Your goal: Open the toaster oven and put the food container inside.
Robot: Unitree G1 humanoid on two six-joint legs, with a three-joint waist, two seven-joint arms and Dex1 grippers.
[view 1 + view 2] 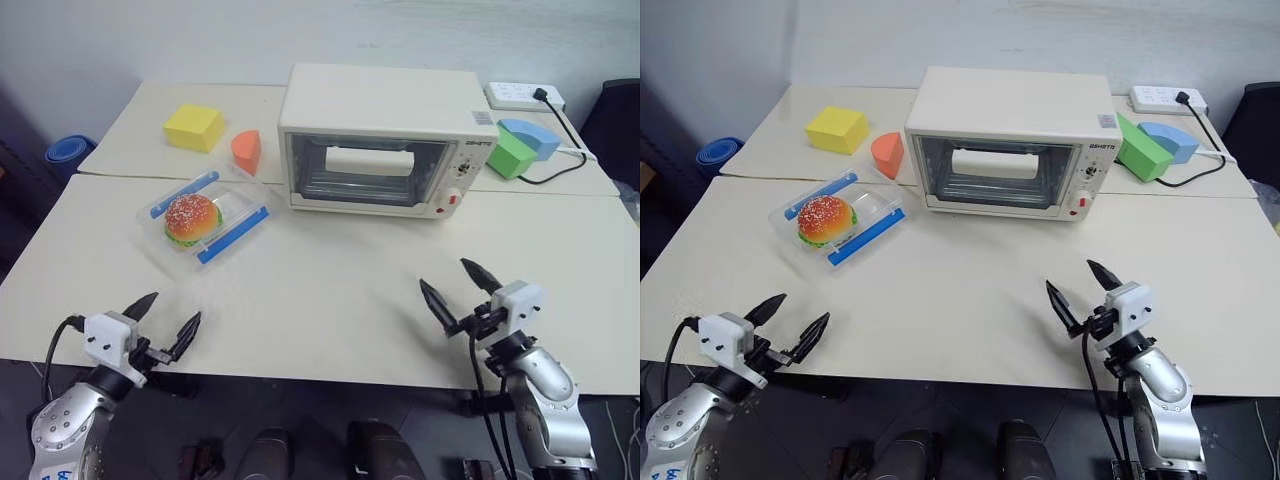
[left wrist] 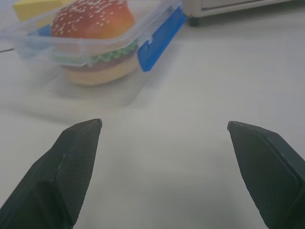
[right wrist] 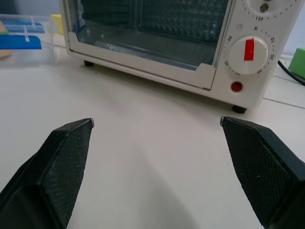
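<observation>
- The left hand [image 1: 163, 318] hovers at the near left edge of the surface [image 1: 330, 290], its two black fingers spread wide apart, holding nothing and touching nothing.
- The right hand [image 1: 462, 285] hovers over the near right part of the surface, fingers likewise spread wide and empty, pointing toward the toaster oven [image 1: 380, 140].
- The toaster oven stands at the middle back with its glass door shut and its white handle across the front.
- The food container [image 1: 205, 220], clear with blue side clips and a toy hamburger inside, lies on the surface to the left of the oven, just beside its front corner but apart from it.
- A broad bare stretch of surface lies between both hands and the oven front.
- Behind the container sit a yellow block [image 1: 194, 127] and an orange wedge [image 1: 247, 149]; a green block [image 1: 511, 153] stands right of the oven.
</observation>
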